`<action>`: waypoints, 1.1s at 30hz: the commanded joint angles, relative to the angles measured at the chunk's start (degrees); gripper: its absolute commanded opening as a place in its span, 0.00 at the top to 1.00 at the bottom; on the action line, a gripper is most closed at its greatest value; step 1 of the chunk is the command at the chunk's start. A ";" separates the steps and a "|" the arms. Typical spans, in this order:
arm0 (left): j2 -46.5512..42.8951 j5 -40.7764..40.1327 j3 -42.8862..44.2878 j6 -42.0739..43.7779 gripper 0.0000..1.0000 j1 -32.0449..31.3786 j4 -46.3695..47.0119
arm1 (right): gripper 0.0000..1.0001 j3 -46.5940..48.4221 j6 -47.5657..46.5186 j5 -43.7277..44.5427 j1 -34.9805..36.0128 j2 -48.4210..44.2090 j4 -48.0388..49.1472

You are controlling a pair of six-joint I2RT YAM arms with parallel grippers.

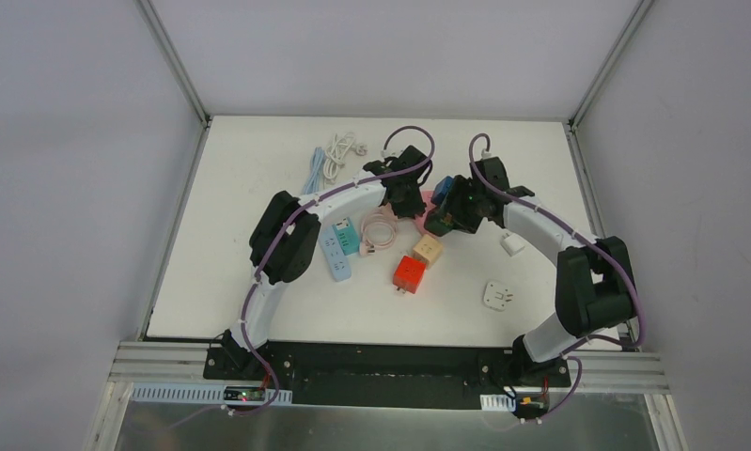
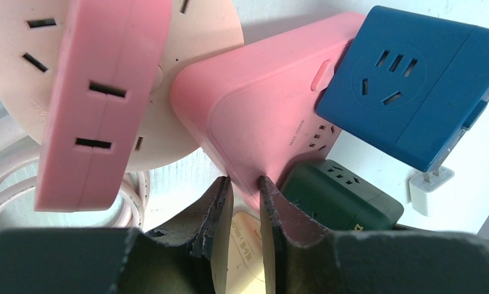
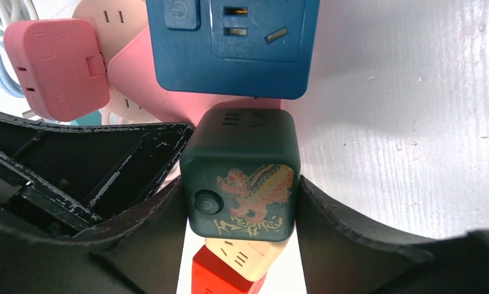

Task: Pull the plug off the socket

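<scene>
A dark green cube plug [image 3: 242, 177] with a dragon print butts against a pink socket block [image 2: 266, 116]. My right gripper [image 3: 242, 205] is shut on the green cube, one finger on each side. My left gripper [image 2: 246, 184] is shut on the near corner of the pink block. In the top view both grippers meet mid-table, left [image 1: 404, 193] and right [image 1: 449, 214]. The green cube [image 2: 339, 193] shows beside my left fingers. A blue cube socket [image 3: 229, 46] also touches the pink block. Whether the green cube's pins sit in the pink block is hidden.
A beige cube [image 1: 428, 249] and a red cube [image 1: 408, 273] lie just nearer. A white plug [image 1: 512, 244] and a white adapter [image 1: 496, 296] lie to the right. Teal and blue strips [image 1: 338, 246], a pink cable coil [image 1: 379, 228] and white cables [image 1: 338, 150] lie to the left.
</scene>
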 commanded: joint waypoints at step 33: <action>1.66 -2.65 -4.46 1.93 0.81 -1.56 -7.51 | 1.00 1.59 -3.13 -13.29 -3.60 -5.24 4.88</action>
